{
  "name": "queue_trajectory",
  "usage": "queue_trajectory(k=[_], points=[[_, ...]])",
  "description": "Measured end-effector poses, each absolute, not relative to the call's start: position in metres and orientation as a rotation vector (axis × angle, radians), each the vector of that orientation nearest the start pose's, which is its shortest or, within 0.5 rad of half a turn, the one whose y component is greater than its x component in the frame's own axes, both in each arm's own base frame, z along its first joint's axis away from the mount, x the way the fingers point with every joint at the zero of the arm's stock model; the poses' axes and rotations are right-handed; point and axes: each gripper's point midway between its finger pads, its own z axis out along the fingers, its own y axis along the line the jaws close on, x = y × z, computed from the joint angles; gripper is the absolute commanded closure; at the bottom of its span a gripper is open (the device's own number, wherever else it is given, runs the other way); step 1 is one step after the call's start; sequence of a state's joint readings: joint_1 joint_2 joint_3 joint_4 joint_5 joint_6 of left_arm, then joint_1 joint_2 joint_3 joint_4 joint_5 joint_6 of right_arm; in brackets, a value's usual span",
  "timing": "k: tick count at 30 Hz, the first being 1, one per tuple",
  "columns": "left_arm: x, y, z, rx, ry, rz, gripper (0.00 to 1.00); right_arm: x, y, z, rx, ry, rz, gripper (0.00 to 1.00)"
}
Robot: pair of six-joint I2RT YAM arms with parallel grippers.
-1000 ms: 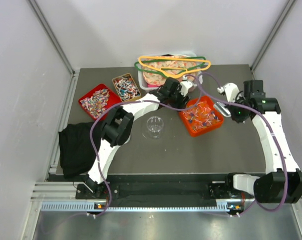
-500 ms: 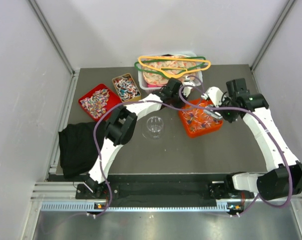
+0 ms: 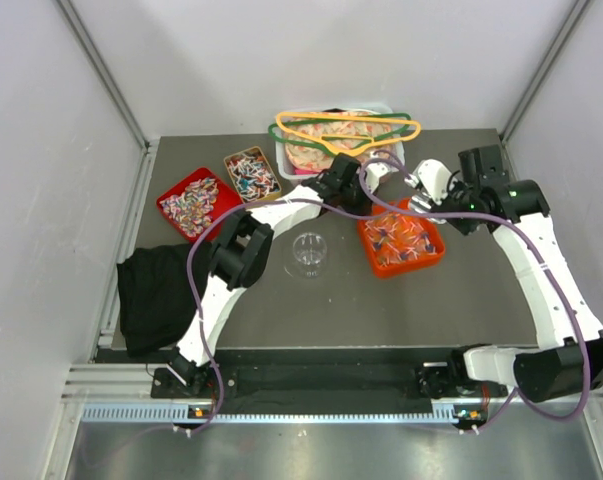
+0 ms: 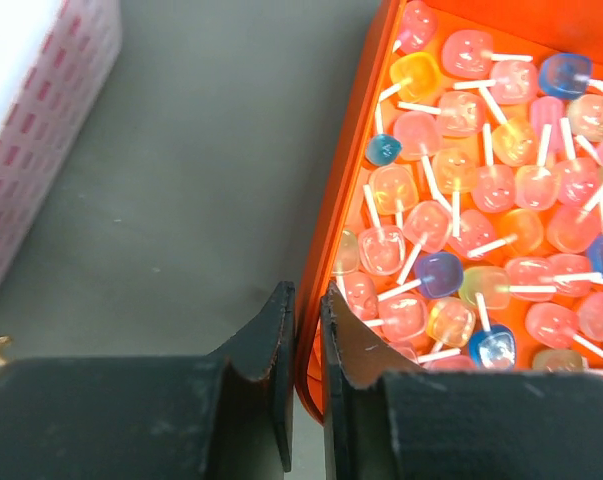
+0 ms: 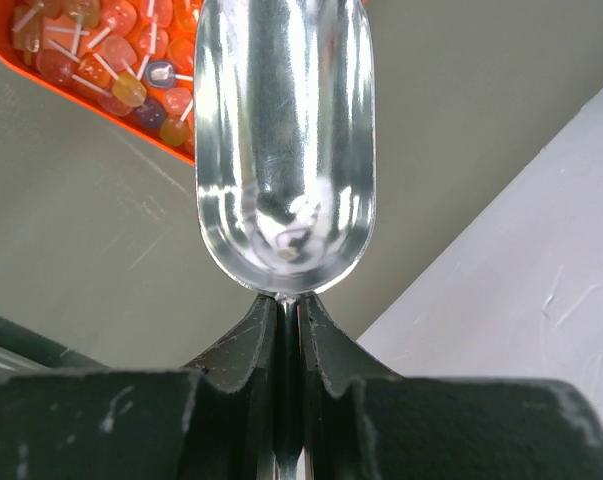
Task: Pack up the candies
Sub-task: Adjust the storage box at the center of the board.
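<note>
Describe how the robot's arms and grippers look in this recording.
The left arm and right arm have white link shells with black joint housings; a purple cable loops loosely along each. The left gripper and right gripper each carry two matte black fingers, lightly scuffed, with a curved notch on the inner face.

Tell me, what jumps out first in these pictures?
The orange tray, right of centre and heaped with bright candies on sticks, catches the eye first. The left claw pinches its rim, while the right claw holds a shiny metal scoop beside the tray's far corner.
</note>
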State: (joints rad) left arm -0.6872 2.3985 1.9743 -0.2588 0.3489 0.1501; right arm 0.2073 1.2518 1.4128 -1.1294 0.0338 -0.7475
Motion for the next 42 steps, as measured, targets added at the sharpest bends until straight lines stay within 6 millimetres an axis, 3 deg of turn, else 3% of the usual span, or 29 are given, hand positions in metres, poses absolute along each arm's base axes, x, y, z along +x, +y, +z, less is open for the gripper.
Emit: queue_trajectory(k=[15,22,28,36,42], points=[[0.420,-0.455,0.062,0.963,2.107,-1.177,1.00,0.274,0.039,0.242,-1.206,2.275,-0.180,1.00],[0.414,-0.456,0.059,0.881,2.165,-1.309,1.00,0.274,0.042,0.243,-1.206,2.267,-0.163,1.00],[0.421,-0.454,0.056,0.863,2.181,-1.249,1.00,0.274,0.042,0.243,-1.205,2.268,-0.170,1.00],[0.449,-0.444,0.060,0.856,2.152,-0.938,1.00,0.278,0.037,0.246,-1.252,2.254,-0.295,1.00],[0.467,-0.430,0.062,0.844,2.138,-0.763,1.00,0.294,0.030,0.242,-1.297,2.254,-0.422,1.00]])
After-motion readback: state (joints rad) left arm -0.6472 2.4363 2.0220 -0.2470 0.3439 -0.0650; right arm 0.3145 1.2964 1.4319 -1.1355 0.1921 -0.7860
